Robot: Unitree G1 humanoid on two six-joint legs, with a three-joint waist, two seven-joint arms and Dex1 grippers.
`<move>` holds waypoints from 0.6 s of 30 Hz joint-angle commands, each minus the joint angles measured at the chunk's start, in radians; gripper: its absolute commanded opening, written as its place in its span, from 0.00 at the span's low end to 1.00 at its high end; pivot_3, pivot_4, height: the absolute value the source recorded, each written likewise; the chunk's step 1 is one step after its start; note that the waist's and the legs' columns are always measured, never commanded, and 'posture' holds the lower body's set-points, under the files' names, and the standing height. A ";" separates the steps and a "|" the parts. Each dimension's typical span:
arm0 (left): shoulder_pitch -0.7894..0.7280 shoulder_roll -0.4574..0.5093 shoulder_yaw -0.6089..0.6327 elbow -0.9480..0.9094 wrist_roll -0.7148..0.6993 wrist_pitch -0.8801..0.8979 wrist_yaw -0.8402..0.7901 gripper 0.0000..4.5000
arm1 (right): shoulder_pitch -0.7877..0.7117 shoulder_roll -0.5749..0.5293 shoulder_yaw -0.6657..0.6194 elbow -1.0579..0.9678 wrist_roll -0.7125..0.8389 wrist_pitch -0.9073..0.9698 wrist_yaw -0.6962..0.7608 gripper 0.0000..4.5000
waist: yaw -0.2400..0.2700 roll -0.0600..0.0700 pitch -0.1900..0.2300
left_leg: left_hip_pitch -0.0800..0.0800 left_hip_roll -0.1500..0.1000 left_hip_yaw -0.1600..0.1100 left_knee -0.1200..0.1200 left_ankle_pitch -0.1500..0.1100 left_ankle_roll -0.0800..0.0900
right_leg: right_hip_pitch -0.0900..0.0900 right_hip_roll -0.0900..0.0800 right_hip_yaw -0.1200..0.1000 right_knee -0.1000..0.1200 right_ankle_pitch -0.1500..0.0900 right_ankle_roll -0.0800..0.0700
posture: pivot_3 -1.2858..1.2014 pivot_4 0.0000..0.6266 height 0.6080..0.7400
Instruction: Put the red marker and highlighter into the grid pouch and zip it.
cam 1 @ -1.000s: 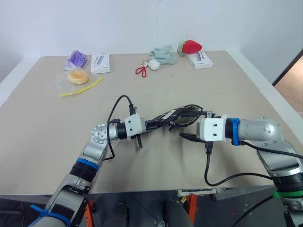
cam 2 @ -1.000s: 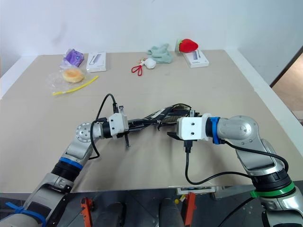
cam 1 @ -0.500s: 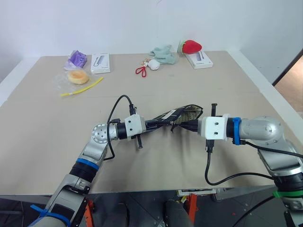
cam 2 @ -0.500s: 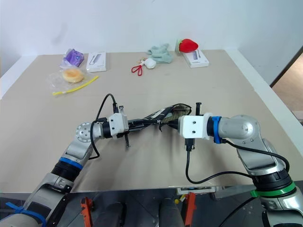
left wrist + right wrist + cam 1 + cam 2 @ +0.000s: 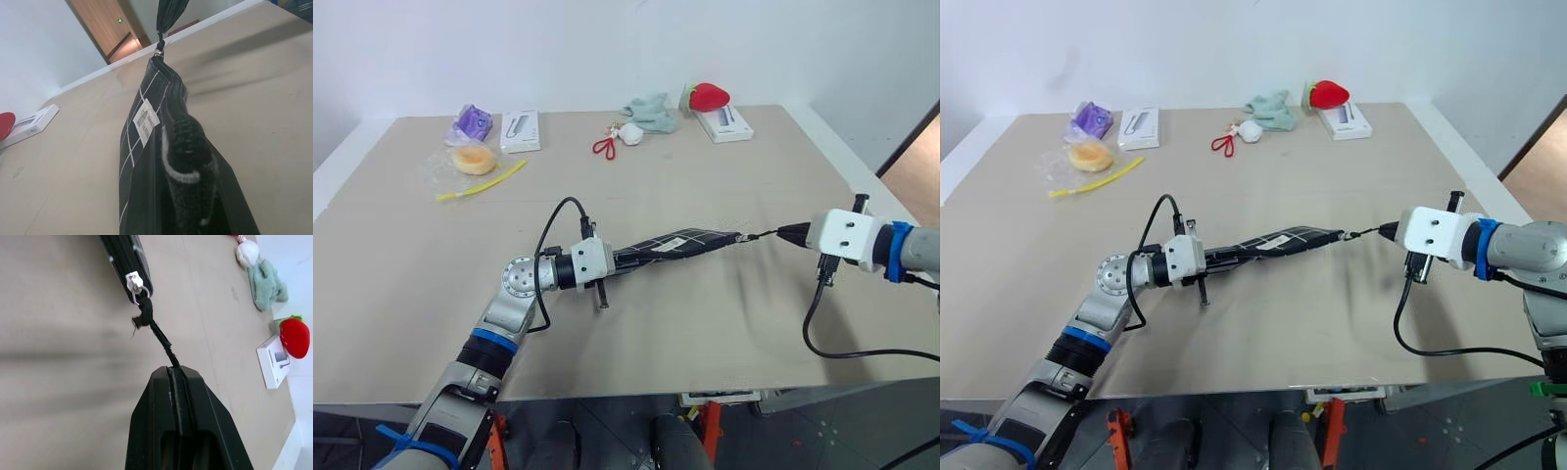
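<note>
Above the middle of the beige tabletop [image 5: 431, 294] hangs the grid pouch [image 5: 671, 245], stretched taut between both arms. Left gripper [image 5: 619, 259] has its jaws clamped on one end as an anchor, while right gripper [image 5: 783, 234], jaws pinched together on the zipper pull cord [image 5: 156, 330], draws the zip toward the right edge.

Beige table [image 5: 636, 333], seam line running across its middle. Along far edge, lying on it: purple packet [image 5: 471, 123], white box [image 5: 522, 129], bagged bun [image 5: 473, 158], yellow strip [image 5: 481, 181], red loop item [image 5: 604, 147], white ball [image 5: 631, 134], green cloth [image 5: 653, 112], strawberry plush [image 5: 708, 96] by second white box [image 5: 725, 123].
</note>
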State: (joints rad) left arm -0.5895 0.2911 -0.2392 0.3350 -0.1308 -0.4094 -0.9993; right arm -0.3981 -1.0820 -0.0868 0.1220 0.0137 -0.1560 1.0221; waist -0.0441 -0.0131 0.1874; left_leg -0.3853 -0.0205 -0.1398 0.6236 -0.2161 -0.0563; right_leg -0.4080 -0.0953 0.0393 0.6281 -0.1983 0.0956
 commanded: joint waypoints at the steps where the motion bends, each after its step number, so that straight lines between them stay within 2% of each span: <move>1: -0.003 0.020 0.010 -0.021 -0.019 0.035 -0.022 0.00 | 0.011 0.039 -0.055 -0.089 0.121 0.145 -0.003 0.02 | -0.001 0.000 0.000 | 0.000 0.000 0.000 0.000 0.000 0.000 | 0.000 0.000 0.000 0.000 0.000 0.000 | 0.52 0.24 1.00; 4: 0.017 0.044 -0.002 -0.063 -0.078 0.156 -0.105 0.00 | 0.009 0.066 -0.068 -0.120 0.180 0.237 -0.002 0.23 | -0.001 0.000 0.000 | 0.000 0.000 0.000 0.000 0.000 0.000 | 0.000 0.000 0.001 0.000 0.000 0.000 | 0.52 0.24 1.00; 5: 0.022 0.049 -0.001 -0.075 -0.098 0.187 -0.128 0.15 | 0.010 0.069 -0.070 -0.125 0.188 0.256 -0.003 0.34 | -0.001 0.000 0.000 | 0.000 0.000 0.000 0.000 0.000 0.000 | 0.000 0.000 0.001 0.000 0.000 0.000 | 0.52 0.24 1.00; 6: 0.029 0.057 0.001 -0.102 -0.127 0.251 -0.147 0.21 | 0.011 0.079 -0.078 -0.133 0.206 0.275 -0.009 0.44 | -0.001 0.000 0.000 | 0.000 0.000 0.000 0.000 0.000 0.000 | 0.000 0.000 0.001 0.000 0.000 0.000 | 0.52 0.24 1.00; 10: 0.056 0.105 0.025 -0.253 -0.282 0.565 -0.201 0.67 | 0.008 0.131 -0.135 -0.165 0.331 0.420 -0.032 0.92 | -0.001 -0.001 0.001 | -0.001 0.000 0.000 0.000 0.000 0.000 | 0.000 0.000 0.001 0.000 0.000 0.000 | 0.52 0.24 1.00; 11: 0.062 0.116 0.032 -0.278 -0.306 0.616 -0.203 0.76 | 0.008 0.144 -0.151 -0.166 0.356 0.455 -0.042 1.00 | -0.001 -0.001 0.001 | -0.001 0.000 0.000 0.000 0.000 0.000 | 0.000 0.000 0.001 0.000 0.000 0.000 | 0.52 0.24 1.00; 12: 0.067 0.126 0.043 -0.299 -0.324 0.659 -0.196 0.90 | 0.008 0.157 -0.169 -0.161 0.379 0.491 -0.055 1.00 | -0.001 -0.001 0.001 | 0.000 0.000 0.000 0.000 0.000 0.000 | 0.000 0.000 0.001 0.000 0.000 0.000 | 0.52 0.24 1.00; 13: 0.072 0.137 0.060 -0.317 -0.345 0.701 -0.184 0.99 | 0.007 0.168 -0.187 -0.155 0.406 0.540 -0.073 1.00 | -0.001 -0.001 0.000 | 0.000 0.000 0.000 0.000 0.000 0.000 | 0.000 0.000 0.001 0.000 0.000 0.000 | 0.52 0.24 1.00; 18: 0.090 0.203 0.236 -0.321 -0.400 0.854 -0.021 0.99 | 0.053 0.160 -0.227 -0.130 0.443 0.694 -0.111 1.00 | -0.001 -0.001 0.001 | 0.000 0.001 0.000 0.000 0.000 0.000 | 0.000 0.001 0.001 0.001 0.000 0.000 | 0.52 0.24 1.00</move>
State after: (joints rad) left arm -0.5024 0.4622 -0.1011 0.0346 -0.4973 0.4015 -1.0797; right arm -0.3558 -0.9019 -0.2747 -0.0097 0.4399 0.5005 0.9250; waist -0.0456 -0.0138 0.1879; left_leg -0.3850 -0.0198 -0.1399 0.6238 -0.2162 -0.0561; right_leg -0.4083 -0.0939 0.0401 0.6291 -0.1983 0.0953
